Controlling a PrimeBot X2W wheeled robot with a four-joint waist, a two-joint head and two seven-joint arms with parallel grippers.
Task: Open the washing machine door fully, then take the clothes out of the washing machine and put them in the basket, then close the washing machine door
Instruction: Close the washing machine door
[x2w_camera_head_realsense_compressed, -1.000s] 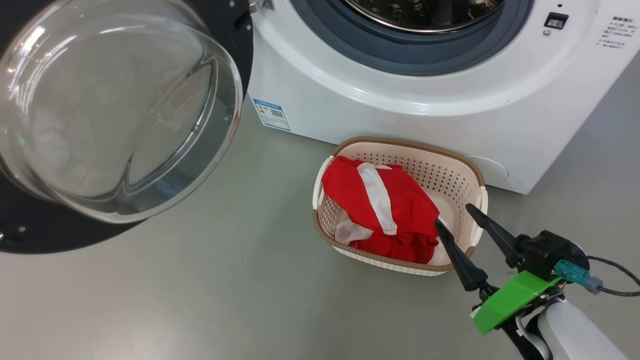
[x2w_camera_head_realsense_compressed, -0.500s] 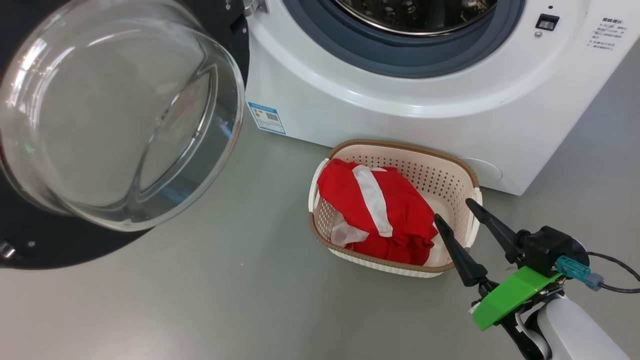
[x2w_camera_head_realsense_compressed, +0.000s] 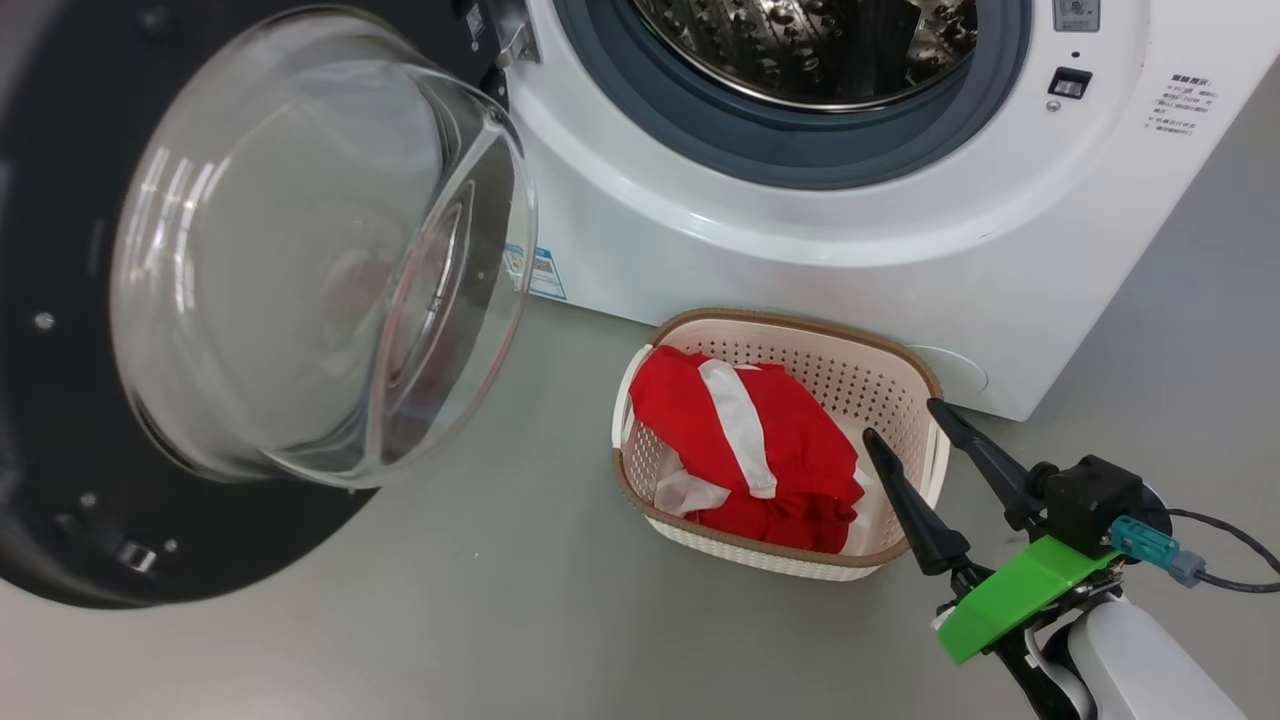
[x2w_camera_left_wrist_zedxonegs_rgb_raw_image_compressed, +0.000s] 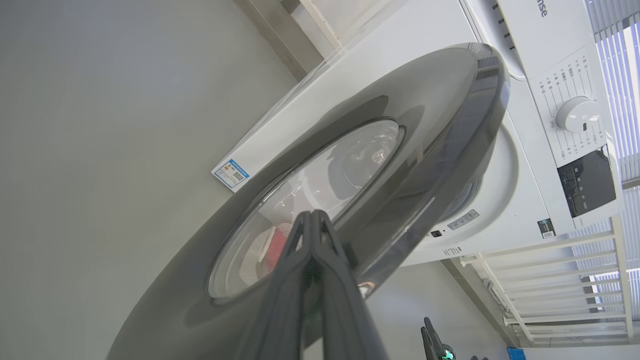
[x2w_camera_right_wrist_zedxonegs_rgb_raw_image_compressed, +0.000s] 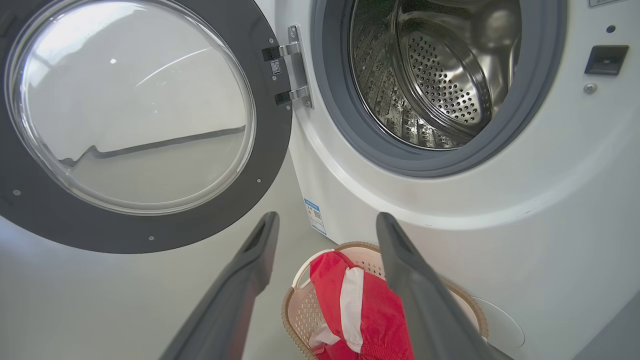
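The washing machine door (x2w_camera_head_realsense_compressed: 300, 280) stands open at the left, its glass bowl facing right and its black rim (x2w_camera_head_realsense_compressed: 60, 450) around it. In the left wrist view my left gripper (x2w_camera_left_wrist_zedxonegs_rgb_raw_image_compressed: 311, 215) is shut and empty, tips close to the door's outer face (x2w_camera_left_wrist_zedxonegs_rgb_raw_image_compressed: 425, 125). The washing machine (x2w_camera_head_realsense_compressed: 800, 250) shows a bare steel drum (x2w_camera_right_wrist_zedxonegs_rgb_raw_image_compressed: 440, 75). The red and white clothes (x2w_camera_head_realsense_compressed: 760, 440) lie in the cream basket (x2w_camera_head_realsense_compressed: 900, 370) in front of the machine. My right gripper (x2w_camera_head_realsense_compressed: 902, 419) is open and empty over the basket's right rim, with the clothes (x2w_camera_right_wrist_zedxonegs_rgb_raw_image_compressed: 370, 310) below its fingers.
Grey floor stretches left of and in front of the basket. A blue label (x2w_camera_head_realsense_compressed: 545, 272) sits low on the machine's front. The open door hangs over the floor at the left. Pale shelving (x2w_camera_left_wrist_zedxonegs_rgb_raw_image_compressed: 550, 280) stands beyond the machine.
The door has swung partway round toward the machine's opening. The head camera has tilted up, showing more of the drum. The right gripper has stayed open in the same place.
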